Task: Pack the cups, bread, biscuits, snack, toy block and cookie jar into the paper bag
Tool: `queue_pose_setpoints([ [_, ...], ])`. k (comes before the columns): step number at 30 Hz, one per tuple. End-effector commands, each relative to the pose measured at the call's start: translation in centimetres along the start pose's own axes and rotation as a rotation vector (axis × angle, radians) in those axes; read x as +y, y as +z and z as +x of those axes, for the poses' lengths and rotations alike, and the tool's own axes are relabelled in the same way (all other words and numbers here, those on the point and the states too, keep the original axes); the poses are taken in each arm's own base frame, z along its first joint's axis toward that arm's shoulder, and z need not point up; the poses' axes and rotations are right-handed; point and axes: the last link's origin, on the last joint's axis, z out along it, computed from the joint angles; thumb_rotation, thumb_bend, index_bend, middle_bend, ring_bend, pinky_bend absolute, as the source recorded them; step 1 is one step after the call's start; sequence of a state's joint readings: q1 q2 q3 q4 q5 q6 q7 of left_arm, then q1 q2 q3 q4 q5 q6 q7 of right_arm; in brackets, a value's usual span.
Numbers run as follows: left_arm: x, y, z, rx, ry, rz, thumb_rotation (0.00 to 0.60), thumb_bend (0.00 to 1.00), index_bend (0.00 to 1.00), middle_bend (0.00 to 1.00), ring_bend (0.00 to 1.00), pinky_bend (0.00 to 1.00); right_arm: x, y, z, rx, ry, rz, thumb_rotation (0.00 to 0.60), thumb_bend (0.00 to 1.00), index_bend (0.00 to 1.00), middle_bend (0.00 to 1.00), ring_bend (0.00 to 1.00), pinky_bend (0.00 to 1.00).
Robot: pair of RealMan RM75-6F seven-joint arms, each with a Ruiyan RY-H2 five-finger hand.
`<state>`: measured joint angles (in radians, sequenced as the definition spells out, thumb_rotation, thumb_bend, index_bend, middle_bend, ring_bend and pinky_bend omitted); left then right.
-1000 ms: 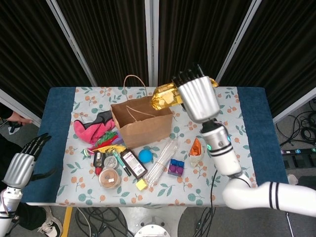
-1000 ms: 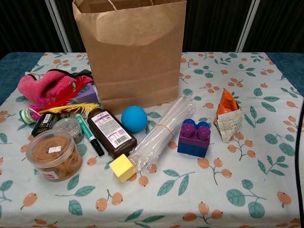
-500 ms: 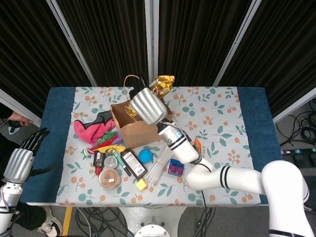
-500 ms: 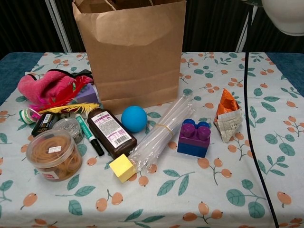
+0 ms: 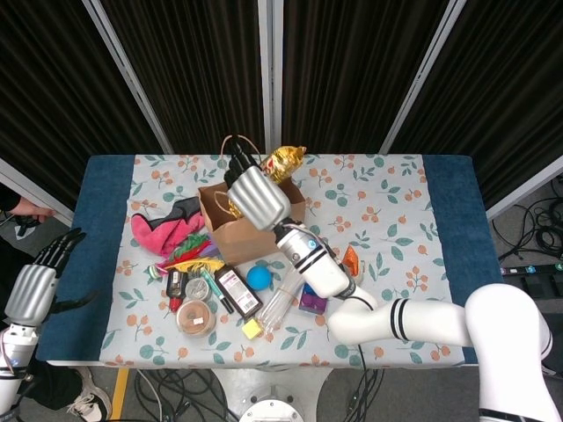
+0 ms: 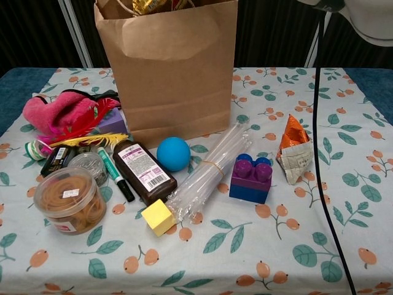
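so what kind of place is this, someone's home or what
Probably a robot test or data-collection setup, not a home: black pleated curtains enclose the floral-cloth table, loose cables trail on the grey floor, and assorted props surround the brown paper bag.

A brown paper bag [image 6: 169, 67] is standing behind a blue rubber ball [image 6: 173, 153]; a purple toy block [image 6: 250, 177] is lying right of a clear tube bundle [image 6: 206, 173], a round plastic cookie jar [image 6: 69, 200] sitting far left.

Matt brown paper bag [image 6: 169, 67]; glossy gold foil snack [image 5: 283, 162].
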<state>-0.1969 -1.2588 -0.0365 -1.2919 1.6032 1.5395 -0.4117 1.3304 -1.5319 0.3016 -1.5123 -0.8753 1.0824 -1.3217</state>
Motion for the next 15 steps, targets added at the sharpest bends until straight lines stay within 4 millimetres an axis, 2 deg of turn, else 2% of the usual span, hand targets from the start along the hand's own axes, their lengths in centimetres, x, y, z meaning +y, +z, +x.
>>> queue_pose_setpoints([
  [1,0.0,0.0,0.0,-0.001,0.0,-0.002,0.6,0.2,0.14,0.18,0.13,0.22,0.3,-0.1,0.0,-0.005,0.001,-0.009,0.6,0.0,0.23,0.23,0.08,0.0],
  [4,0.1,-0.1,-0.2,-0.005,-0.001,-0.004,0.6,0.2,0.14,0.18,0.13,0.22,0.7,-0.4,0.0,-0.009,0.0,-0.015,0.6,0.0,0.2,0.21,0.06,0.0],
  [11,0.4,0.0,-0.1,-0.001,0.001,-0.012,0.6,0.19,0.14,0.18,0.13,0.22,1.8,-1.1,0.1,0.008,0.026,-0.038,0.6,0.0,0.2,0.22,0.07,0.0],
  [15,0.5,0.1,0.0,-0.001,0.001,-0.014,0.6,0.2,0.14,0.18,0.13,0.22,3.1,-2.9,0.1,0.011,0.081,-0.056,0.6,0.0,0.21,0.24,0.1,0.0],
])
